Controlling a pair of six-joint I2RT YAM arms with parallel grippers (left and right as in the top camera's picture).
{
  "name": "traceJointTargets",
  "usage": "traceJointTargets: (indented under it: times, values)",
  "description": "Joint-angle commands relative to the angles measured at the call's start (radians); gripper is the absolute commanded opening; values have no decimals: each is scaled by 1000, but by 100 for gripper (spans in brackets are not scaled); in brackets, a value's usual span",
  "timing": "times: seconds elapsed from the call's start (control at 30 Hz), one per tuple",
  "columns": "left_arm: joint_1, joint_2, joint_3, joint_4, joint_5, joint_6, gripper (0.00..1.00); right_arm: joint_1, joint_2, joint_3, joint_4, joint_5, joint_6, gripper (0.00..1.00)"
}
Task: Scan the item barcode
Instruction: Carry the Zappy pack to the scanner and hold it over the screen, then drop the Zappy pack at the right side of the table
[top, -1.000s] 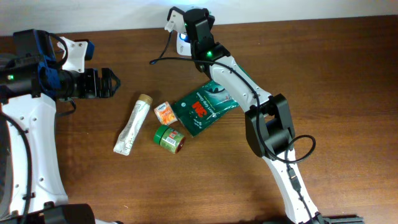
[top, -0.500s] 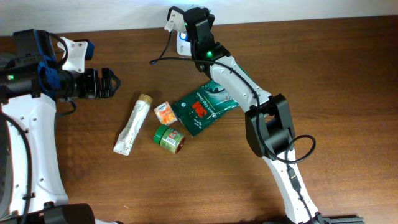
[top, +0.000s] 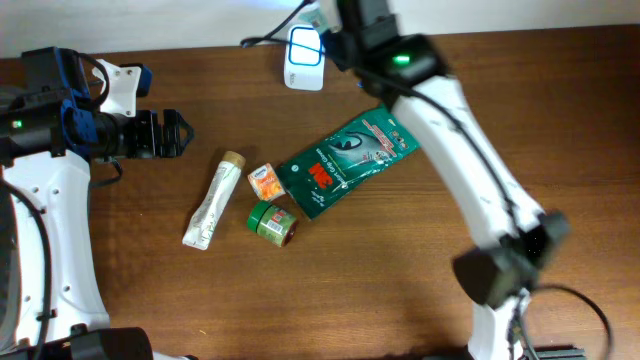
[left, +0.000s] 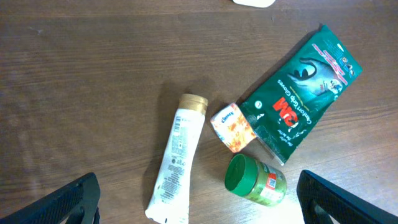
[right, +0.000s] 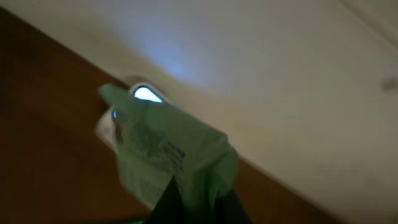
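The right gripper pinches a pale green packet right by the scanner, the packet's long axis pointing at the scanner's lit face, while the wide-open left gripper sits well left of the scanner.

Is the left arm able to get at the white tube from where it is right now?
Probably yes: the left fingers stand open, and the white tube lies flat on the side nearest them with nothing in between.

The white scanner lies flat at the worktop's far edge, its window glowing blue. A pale green packet with fine print, blurred and perhaps crumpled, is held up just in front of it, pinched by the right tool.
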Motion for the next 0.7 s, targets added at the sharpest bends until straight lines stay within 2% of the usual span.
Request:
traceJointTargets:
  times: [0.0,0.13,0.27,0.37,0.47,0.67]
  values:
    - [5,-15,16,1,11,16,99,-83,-124,11,-198,-196,360,4]
    - [5,-15,15,1,10,16,99,-280,-177,11,-489,-404,406,4]
    - [5,-15,15,1,10,16,99,-512,-142,-56,-671,-415,465,4]
    - [5,-15,16,1,11,16,99,-639,-121,-191,-639,-416,473,4]
    - [5,-15,15,1,10,16,99,-769,-109,-389,-497,-452,484,4]
    - [5,-15,15,1,10,16,99,-847,-107,-627,-219,-463,480,4]
